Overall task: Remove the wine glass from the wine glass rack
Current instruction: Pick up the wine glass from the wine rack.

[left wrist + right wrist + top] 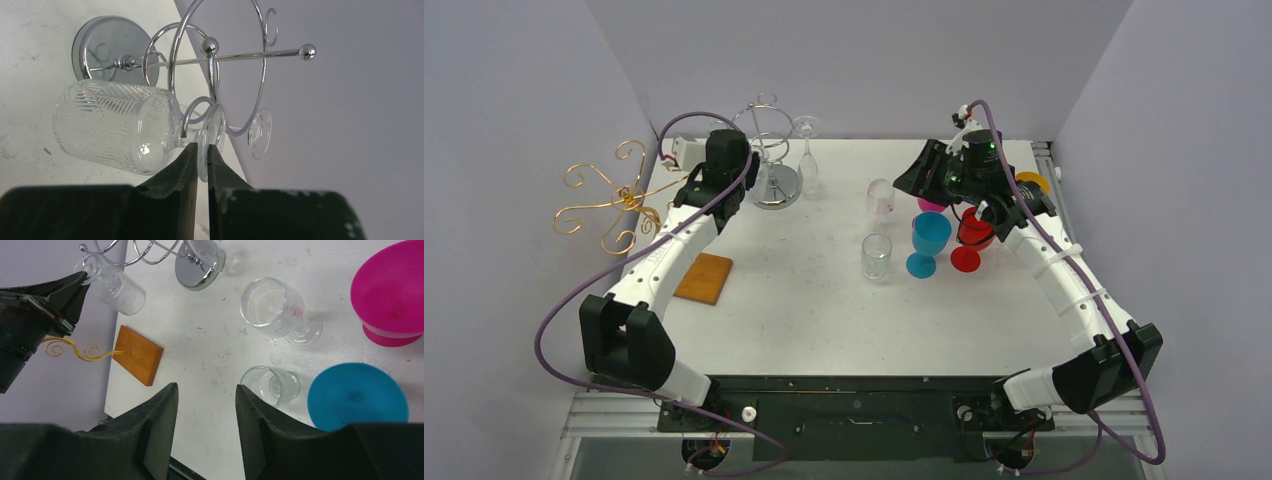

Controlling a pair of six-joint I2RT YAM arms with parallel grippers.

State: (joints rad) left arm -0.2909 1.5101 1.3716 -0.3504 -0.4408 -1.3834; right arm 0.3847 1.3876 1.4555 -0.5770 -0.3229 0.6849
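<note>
Far left of the wine glass rack [107, 35] there's a gold wire stand [609, 205], with a wooden block [705, 277] on the table near it. My left gripper [202, 155] is clamped on the foot of the patterned wine glass [115, 127], which hangs off the rack's left side, foot in a hook. A second clear glass [807, 165] hangs on the rack's right side. Well right of the rack there are two clear tumblers [876, 256], a blue goblet [929, 240], and my right gripper [206, 405] hovering, fingers apart, holding nothing
</note>
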